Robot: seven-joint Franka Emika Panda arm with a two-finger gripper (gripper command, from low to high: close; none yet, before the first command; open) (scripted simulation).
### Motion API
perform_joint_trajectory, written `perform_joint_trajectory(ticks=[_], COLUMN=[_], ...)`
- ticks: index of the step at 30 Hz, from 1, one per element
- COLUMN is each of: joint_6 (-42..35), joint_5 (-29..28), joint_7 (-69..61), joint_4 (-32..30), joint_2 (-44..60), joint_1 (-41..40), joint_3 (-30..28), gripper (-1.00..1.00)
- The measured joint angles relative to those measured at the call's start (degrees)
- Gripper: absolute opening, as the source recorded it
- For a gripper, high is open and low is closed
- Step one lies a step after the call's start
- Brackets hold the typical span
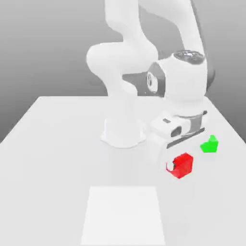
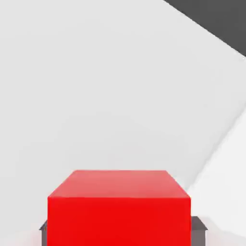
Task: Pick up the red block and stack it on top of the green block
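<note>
Distant exterior, close hand views share red block (image 2: 119, 218)

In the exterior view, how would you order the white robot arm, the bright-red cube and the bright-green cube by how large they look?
1. White robot arm
2. Bright-red cube
3. Bright-green cube, partly hidden

The robot arm (image 1: 185, 86) looks like smooth white plastic, faintly glossy, with a shiny, dark metallic-looking cap (image 1: 189, 56) on it. Below the arm's wrist, the red block (image 1: 183, 165) looks smooth and mostly matt. Beside the arm, the green block (image 1: 210, 145) looks flat and matt. Beneath the arm, the pale table (image 1: 53, 158) looks smooth.
</note>
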Motion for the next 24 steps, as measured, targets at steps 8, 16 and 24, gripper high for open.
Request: perform_joint_trajectory(ticks=[8, 16, 24], joint_6=[-2.43, -2.05, 5.21], joint_5=[4.72, 5.10, -3.37], joint_7=[-15.73, -25.07, -19.40], joint_4=[-1.97, -3.33, -2.97], joint_2=[-4.52, -5.10, 2.71], joint_1=[18.35, 30.49, 26.57], joint_3=[8.81, 15.43, 17.46], gripper=[-1.00, -1.00, -1.00])
